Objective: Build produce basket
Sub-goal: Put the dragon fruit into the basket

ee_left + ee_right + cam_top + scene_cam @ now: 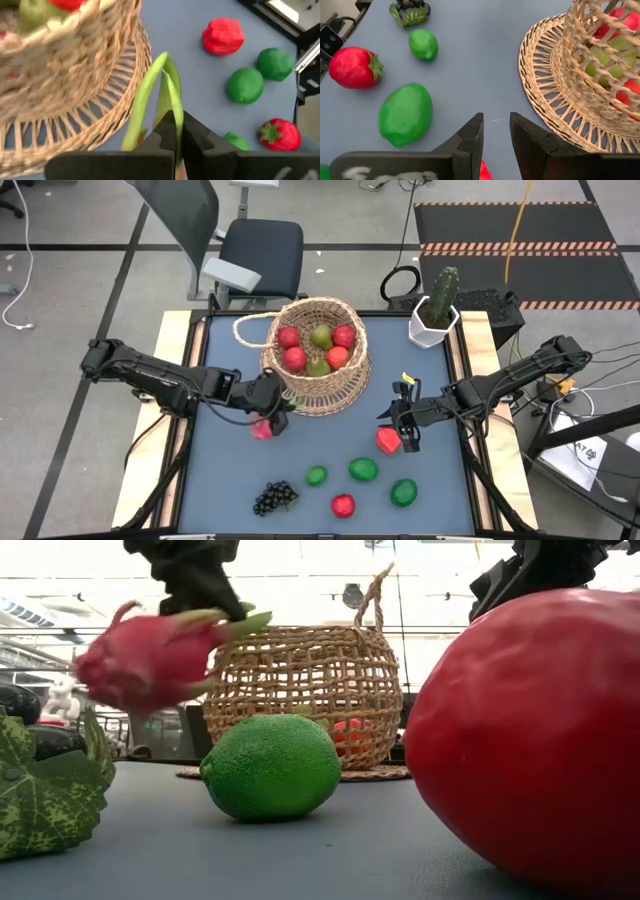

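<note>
The left gripper (268,418) pinches a dragon fruit (150,660) by its green leaf tips, lifted just beside the basket (318,358). It looks light and stiff, though held by thin tips it may swing. The right gripper (496,131) hovers over a red fruit (388,440), fingers spread.

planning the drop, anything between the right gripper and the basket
No: in the high view only bare table mat separates the right gripper from the basket.
</note>
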Controlling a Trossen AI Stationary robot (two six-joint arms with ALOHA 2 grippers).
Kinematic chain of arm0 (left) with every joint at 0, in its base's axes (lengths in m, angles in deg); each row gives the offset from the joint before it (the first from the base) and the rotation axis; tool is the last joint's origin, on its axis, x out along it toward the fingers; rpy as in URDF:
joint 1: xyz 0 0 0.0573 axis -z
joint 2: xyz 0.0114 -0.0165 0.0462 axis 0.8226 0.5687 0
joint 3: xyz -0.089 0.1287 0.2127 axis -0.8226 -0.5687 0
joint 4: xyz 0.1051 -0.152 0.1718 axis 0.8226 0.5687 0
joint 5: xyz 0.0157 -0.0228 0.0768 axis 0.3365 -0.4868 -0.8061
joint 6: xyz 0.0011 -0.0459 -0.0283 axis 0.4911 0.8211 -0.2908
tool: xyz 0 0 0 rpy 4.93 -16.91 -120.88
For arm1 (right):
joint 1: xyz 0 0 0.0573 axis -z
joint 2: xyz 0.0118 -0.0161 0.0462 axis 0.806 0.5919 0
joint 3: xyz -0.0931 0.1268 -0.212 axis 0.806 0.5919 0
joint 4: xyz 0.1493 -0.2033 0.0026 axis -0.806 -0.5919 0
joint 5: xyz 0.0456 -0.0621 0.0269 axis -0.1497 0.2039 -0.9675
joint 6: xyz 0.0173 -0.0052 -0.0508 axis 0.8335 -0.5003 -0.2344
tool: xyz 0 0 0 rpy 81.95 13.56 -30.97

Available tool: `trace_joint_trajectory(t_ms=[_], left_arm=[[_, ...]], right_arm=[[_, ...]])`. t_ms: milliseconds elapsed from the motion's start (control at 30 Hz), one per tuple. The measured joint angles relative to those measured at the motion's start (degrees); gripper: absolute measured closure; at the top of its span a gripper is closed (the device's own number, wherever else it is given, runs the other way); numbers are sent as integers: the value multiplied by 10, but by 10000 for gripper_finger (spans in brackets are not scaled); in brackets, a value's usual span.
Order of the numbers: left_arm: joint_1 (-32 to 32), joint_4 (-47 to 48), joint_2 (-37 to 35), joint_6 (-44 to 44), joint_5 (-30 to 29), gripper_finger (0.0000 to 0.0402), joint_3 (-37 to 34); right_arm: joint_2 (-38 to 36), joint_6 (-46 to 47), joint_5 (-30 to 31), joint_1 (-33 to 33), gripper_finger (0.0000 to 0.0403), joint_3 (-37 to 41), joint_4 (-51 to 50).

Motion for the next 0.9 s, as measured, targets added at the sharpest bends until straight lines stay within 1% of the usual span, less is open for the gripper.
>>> trace_joint_trajectory(t_ms=[67, 133, 200, 367, 500, 633, 767, 900], left_arm=[[-3, 13, -8, -7, -1, 390, -2], [-5, -7, -10, -9, -2, 387, -1], [-7, 3, -18, -14, -1, 387, -2], [-8, -6, -33, -31, -2, 396, -2], [-8, -18, -48, -39, -2, 391, -1], [-9, 11, -51, -58, -16, 390, 23], [-9, 13, -52, -90, -20, 396, 59], [-9, 30, -51, -122, -32, 393, 102]], right_arm=[[0, 0, 0, 0, 312, 0, 2], [0, 0, 0, 0, 312, 0, 2], [0, 0, 0, 0, 312, 0, 3], [0, -1, 0, 0, 312, 0, 7], [0, -6, 0, 0, 312, 0, 10], [0, -6, 0, 0, 312, 0, 11], [0, -6, 0, 0, 312, 0, 13], [0, -10, 0, 0, 312, 0, 13]])
